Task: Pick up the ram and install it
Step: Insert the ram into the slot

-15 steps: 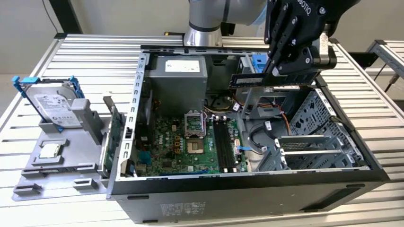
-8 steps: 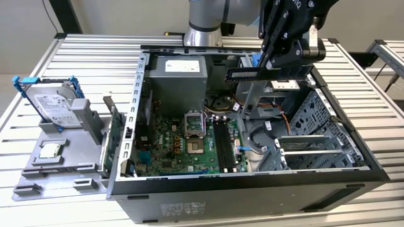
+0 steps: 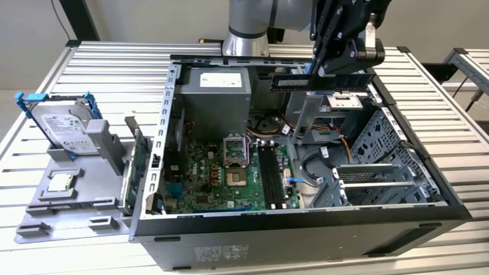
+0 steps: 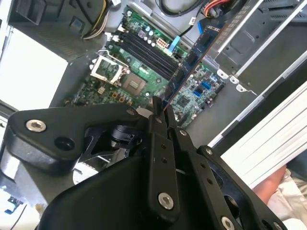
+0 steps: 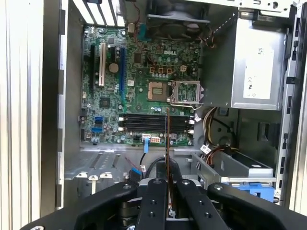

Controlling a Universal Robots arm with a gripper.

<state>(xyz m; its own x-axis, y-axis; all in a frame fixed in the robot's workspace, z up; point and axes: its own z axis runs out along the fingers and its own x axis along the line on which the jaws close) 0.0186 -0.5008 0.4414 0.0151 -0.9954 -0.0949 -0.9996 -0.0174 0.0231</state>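
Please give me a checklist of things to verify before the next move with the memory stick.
1. Memory stick held between the fingers: ok.
2. Stick above the open computer case, not yet in a slot: ok.
3. Memory slots empty: ok.
4. Stick lined up with the slots: not ok, in the exterior view it lies across their direction.
5. Slot latches open: cannot tell.
6. Blue cable beside the slots, not over them: ok.

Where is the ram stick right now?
In the exterior view, the ram is pinched in the tool, up in the air over the open computer case, toward the exterior view's right.
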